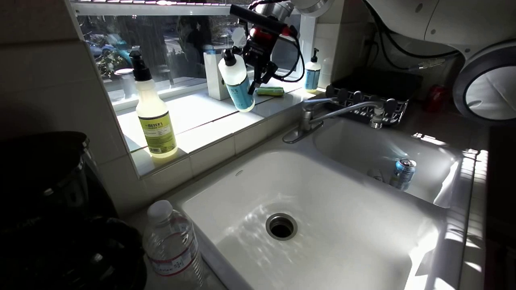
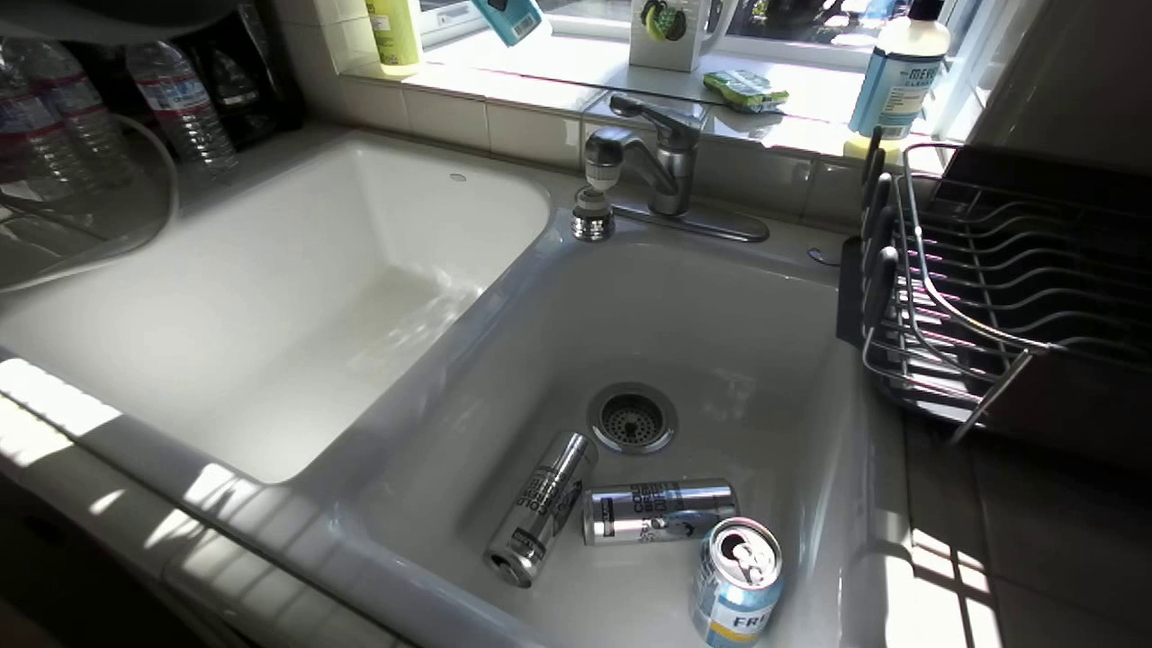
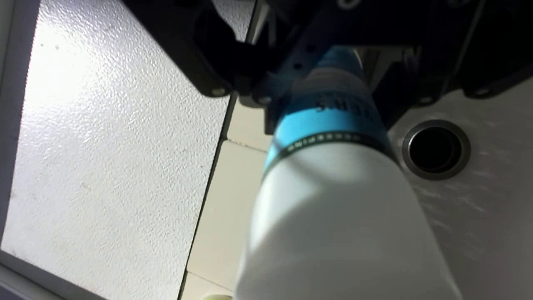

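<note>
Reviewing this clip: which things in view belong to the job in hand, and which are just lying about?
Belonging to the job, judging by the grip:
tilted blue-labelled bottle
gripper, closed around it

Apparently just lying about:
yellow-green-labelled bottle, upright
blue-labelled pump bottle
green packet
water bottles
two silver cans, on their sides
blue can, upright

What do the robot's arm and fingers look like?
The arm is smooth and whitish with small grey dots, and has a big round joint: a pale circle inside a dark ring. Black cables hang below it. The wrist is black with red bits. The fingers are black too.
</note>
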You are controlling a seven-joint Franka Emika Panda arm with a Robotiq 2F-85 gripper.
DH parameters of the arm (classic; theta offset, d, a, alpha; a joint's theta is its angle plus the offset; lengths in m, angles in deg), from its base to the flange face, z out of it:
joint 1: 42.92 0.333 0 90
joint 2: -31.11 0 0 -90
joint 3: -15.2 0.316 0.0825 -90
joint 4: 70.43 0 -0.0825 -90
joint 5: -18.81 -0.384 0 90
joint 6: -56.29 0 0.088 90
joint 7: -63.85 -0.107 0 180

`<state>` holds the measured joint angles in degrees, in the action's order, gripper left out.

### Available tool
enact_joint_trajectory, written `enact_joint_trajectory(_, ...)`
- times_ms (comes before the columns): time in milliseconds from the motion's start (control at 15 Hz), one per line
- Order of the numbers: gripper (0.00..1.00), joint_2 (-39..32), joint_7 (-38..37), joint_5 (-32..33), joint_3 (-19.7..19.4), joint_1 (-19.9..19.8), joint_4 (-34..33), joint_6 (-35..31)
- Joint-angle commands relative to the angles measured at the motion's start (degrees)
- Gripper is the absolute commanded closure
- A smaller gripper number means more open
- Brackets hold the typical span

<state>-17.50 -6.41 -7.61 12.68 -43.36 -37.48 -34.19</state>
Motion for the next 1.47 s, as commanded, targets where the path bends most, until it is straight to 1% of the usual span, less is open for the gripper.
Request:
enact_joint_trajectory(0,0.44,0.34,0.13,0.22,-0.07,0.03,0.01,0.15)
enact_joint_trajectory(467,0.44,0.79,0.53,0.44,-0.28,0.03,0.29,0.32)
enact_joint_trajectory(533,0.69,1.13,0.87,1.84,-0.92,0.66,0.14,1.87)
enact_joint_trajectory(800,0.69,3.01,1.93,9.15,-3.34,4.27,-0.29,9.24)
enact_joint_trajectory(1000,0.69,3.81,3.45,14.92,-4.73,7.72,-0.66,12.10)
enact_joint_trajectory(1200,0.69,4.36,4.67,21.12,-6.63,11.30,-0.66,10.67)
enact_joint_trajectory(1400,0.69,4.46,5.35,26.19,-8.19,14.02,-0.48,9.00)
